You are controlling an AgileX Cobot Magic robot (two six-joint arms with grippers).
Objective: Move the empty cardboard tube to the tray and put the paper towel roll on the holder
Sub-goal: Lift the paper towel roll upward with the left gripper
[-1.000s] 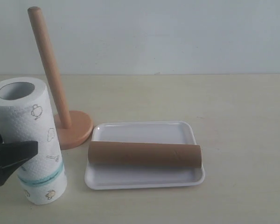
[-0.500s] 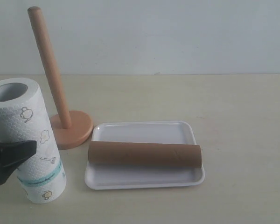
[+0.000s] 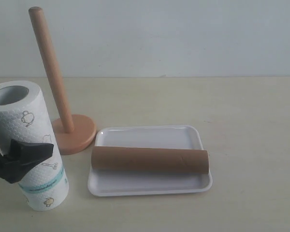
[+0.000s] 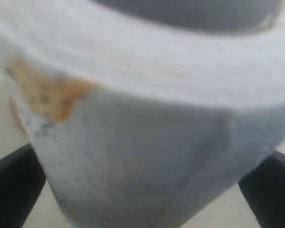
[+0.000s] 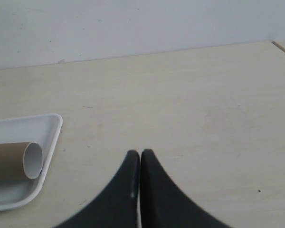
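The paper towel roll (image 3: 31, 121) stands upright at the table's front left. My left gripper (image 4: 142, 194) is open, its jaws spread wide with the roll (image 4: 142, 142) between them. One black finger (image 3: 29, 154) crosses the roll's front; the other is hidden behind it. The holder (image 3: 50, 72) stands bare just behind the roll, on its round base (image 3: 82, 133). The empty cardboard tube (image 3: 150, 160) lies lengthwise across the white tray (image 3: 150, 187). My right gripper (image 5: 140, 154) is shut and empty over bare table beside the tray (image 5: 50, 137), with the tube's end (image 5: 32, 160) in sight.
A pale wall runs along the back of the table. The table's corner edge (image 5: 282, 47) shows in the right wrist view. Bare tabletop lies to the right of the tray.
The roll stayed standing upright. My left gripper's jaws widened, and its visible finger rose and reached further across the roll's front. The right gripper stayed still.
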